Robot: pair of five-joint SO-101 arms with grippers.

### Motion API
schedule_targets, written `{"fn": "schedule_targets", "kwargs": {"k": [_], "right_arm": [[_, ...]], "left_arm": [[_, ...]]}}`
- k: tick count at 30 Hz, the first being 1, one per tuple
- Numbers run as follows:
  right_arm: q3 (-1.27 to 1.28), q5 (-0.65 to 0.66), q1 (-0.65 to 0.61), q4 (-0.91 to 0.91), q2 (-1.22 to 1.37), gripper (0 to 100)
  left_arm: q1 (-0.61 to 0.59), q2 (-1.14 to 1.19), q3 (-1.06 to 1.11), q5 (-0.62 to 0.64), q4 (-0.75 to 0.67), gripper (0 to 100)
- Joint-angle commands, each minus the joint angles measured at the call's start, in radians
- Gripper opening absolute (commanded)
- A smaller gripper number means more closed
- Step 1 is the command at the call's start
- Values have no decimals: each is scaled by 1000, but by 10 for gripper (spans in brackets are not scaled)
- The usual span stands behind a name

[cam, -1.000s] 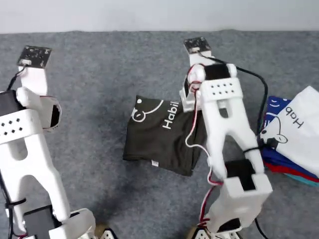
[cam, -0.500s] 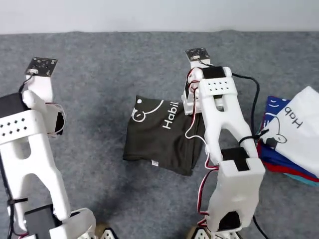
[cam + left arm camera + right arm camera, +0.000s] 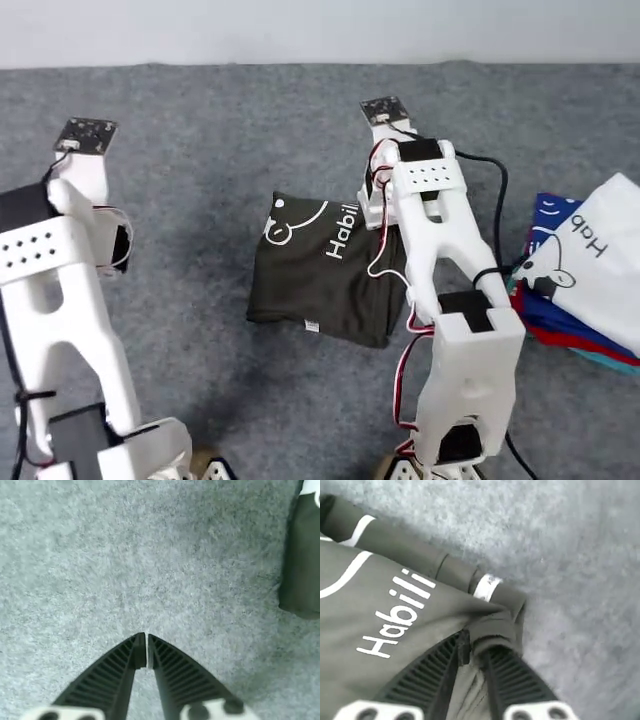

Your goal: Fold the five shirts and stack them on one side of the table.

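Grey felt is spread over the whole table (image 3: 200, 150), and a folded black shirt (image 3: 320, 270) is seen lying at its centre, white lettering turned up. The right gripper (image 3: 472, 642) is found at that shirt's 2 o'clock corner, and its fingers are clamped on a bunched ridge of the dark cloth, just beside a small white tag (image 3: 487, 586) at the rolled edge. In the high view that corner is covered by the right arm (image 3: 440, 250), which is stretched from 6 o'clock up along the shirt's 3 o'clock edge. Over at 3 o'clock on the table a stack of shirts (image 3: 545, 310) is piled: a white shirt (image 3: 600, 260) is laid askew on top, with blue, red and teal layers shown beneath it. The left gripper (image 3: 146, 642) is held over bare felt out at 9 o'clock, well apart from the black shirt, whose dark edge is caught in its wrist view; its fingers are pressed together tip to tip
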Motion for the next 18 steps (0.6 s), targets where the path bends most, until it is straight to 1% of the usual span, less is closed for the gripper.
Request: {"fn": "schedule_targets", "kwargs": {"k": [1, 9, 14, 18], "right_arm": [[-60, 63, -5, -36, -5, 10], [-198, 175, -2, -58, 1, 10], [-203, 213, 4, -131, 25, 14], [-206, 212, 30, -151, 71, 17]], "left_arm": [[-5, 14, -10, -6, -8, 14], [-5, 26, -10, -6, -8, 14], [-5, 25, -10, -6, -6, 14], [-5, 23, -10, -6, -6, 14]]}}
